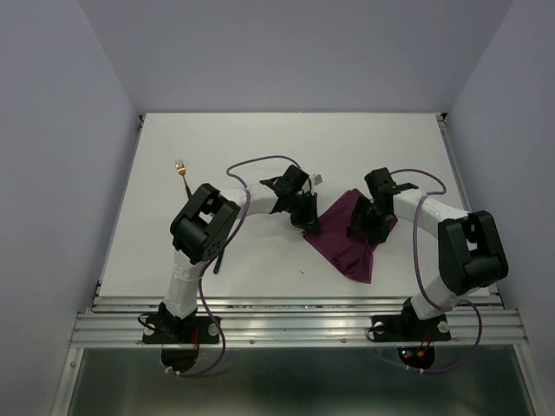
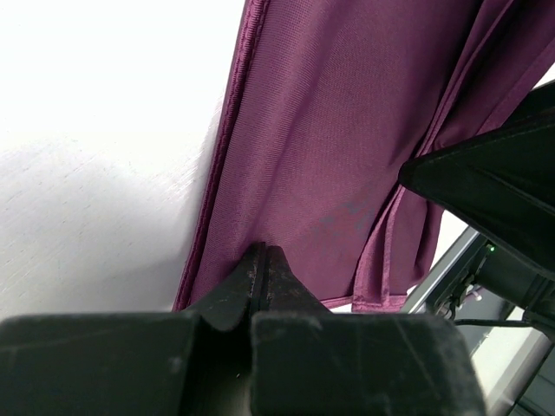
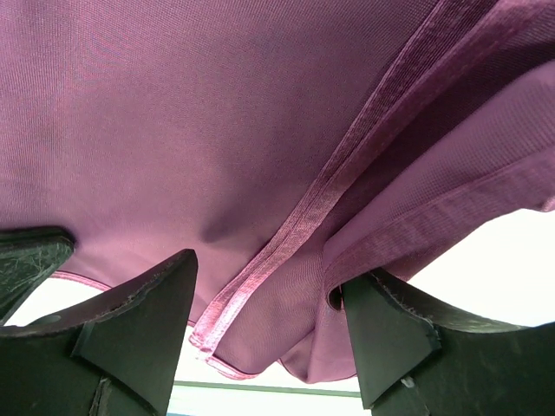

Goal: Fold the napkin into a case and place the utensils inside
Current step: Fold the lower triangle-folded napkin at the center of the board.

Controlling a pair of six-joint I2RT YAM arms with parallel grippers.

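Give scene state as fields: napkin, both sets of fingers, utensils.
napkin: plum, partly folded, rumpled, between the arms on the table
left fingers: shut, tips at the napkin near its hemmed edge; pinch unclear
right fingers: open, spread over napkin folds
fork: on table, left of left arm, outside napkin
knife: cannot be made out

Two arms inspected. The left arm (image 1: 204,232) and right arm (image 1: 464,251) are built alike, with white tubular links and bulky black joint housings. Each stands on a black base plate on the metal rail (image 1: 295,322): left base (image 1: 178,331), right base (image 1: 408,328). A thin purple cable (image 1: 260,162) runs along each arm beyond the rail. Small coloured lights (image 1: 414,353) glow just in front of the rail, under the right base. The left gripper (image 1: 309,227) and right gripper (image 1: 362,232) are black. Their fingers (image 3: 139,321) are wedge-shaped, matte and finely scratched.
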